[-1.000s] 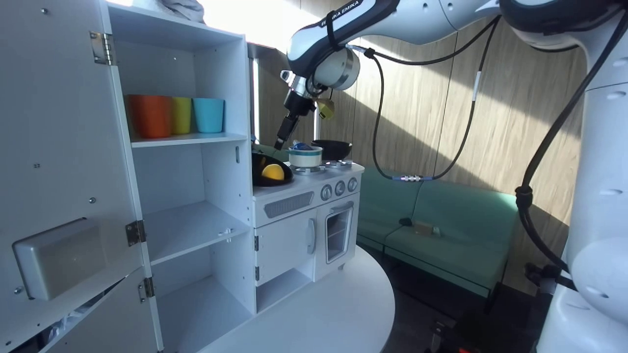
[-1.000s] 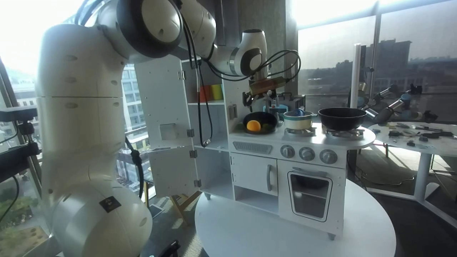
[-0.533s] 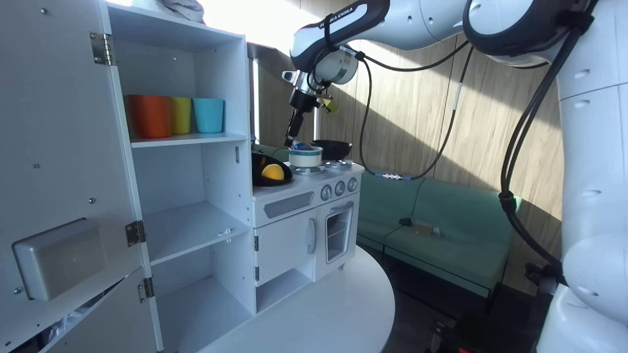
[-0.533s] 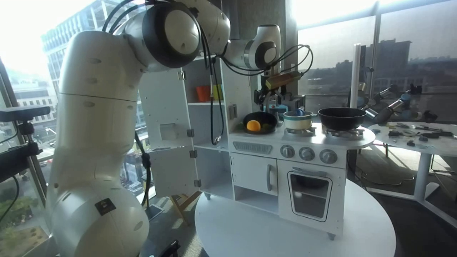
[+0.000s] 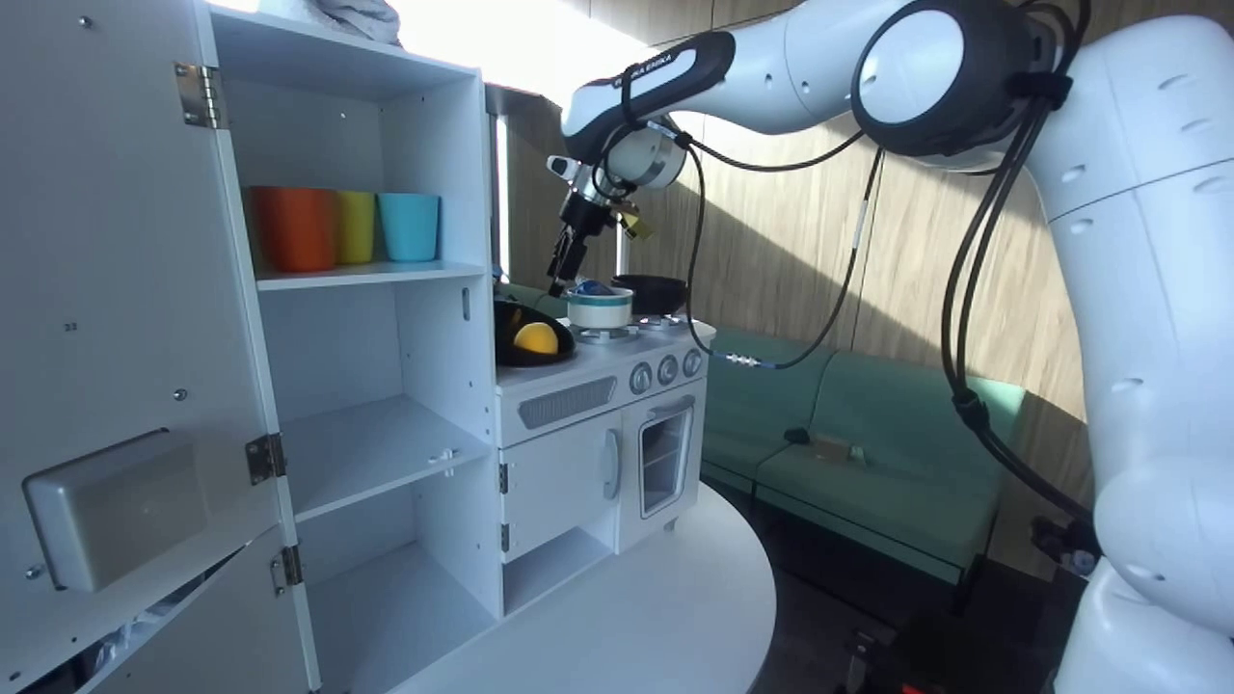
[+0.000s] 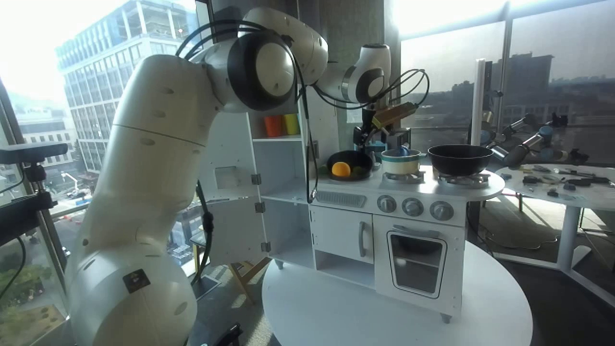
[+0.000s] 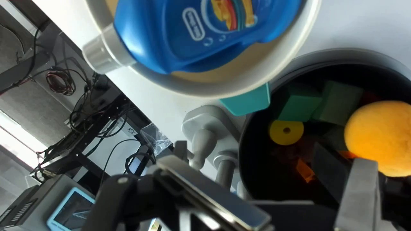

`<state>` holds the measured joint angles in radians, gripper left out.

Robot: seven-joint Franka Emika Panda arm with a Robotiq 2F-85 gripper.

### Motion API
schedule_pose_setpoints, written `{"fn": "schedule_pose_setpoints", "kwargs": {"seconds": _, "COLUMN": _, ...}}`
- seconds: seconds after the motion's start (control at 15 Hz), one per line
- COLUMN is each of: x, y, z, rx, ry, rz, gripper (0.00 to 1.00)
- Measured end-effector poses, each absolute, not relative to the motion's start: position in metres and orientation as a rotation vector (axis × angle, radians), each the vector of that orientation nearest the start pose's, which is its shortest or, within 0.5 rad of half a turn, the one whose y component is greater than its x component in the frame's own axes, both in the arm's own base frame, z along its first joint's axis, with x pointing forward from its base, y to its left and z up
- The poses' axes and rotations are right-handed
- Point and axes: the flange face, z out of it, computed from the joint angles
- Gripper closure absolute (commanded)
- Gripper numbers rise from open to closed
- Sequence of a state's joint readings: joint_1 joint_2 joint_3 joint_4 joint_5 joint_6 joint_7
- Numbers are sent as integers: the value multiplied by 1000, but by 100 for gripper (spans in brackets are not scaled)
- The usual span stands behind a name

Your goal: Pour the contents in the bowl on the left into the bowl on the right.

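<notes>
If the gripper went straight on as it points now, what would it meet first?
Probably the rim of the black bowl beside the grey tap; the open gripper seems aimed there, though depth is unclear and it may clip the tap first.

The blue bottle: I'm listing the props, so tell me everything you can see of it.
The blue bottle looks like smooth, shiny plastic, with a pale, ribbed cap. On its face, a yellow, red and teal picture sits beside a white-outlined badge, its lettering blurred. It seems to lie slanted in the white pot, cap end jutting out of it in the wrist view; some blue shows above the pot in both exterior views. Nothing grips it; its underside is hidden.
</notes>
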<state>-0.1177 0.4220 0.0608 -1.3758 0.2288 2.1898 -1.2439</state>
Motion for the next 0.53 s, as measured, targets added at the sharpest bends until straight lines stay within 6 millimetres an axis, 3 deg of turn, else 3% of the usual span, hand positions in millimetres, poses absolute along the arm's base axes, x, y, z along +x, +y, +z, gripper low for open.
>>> {"fn": "schedule_pose_setpoints", "kwargs": {"seconds": 0.27, "x": 730, "y": -25, "z": 509, "rx": -2626, "ry": -1630, "rz": -729, "gripper": 0}}
{"fn": "schedule_pose_setpoints", "kwargs": {"seconds": 0.53, "x": 741, "y": -26, "z": 487, "rx": -2620, "ry": -1622, "rz": -705, "gripper": 0}}
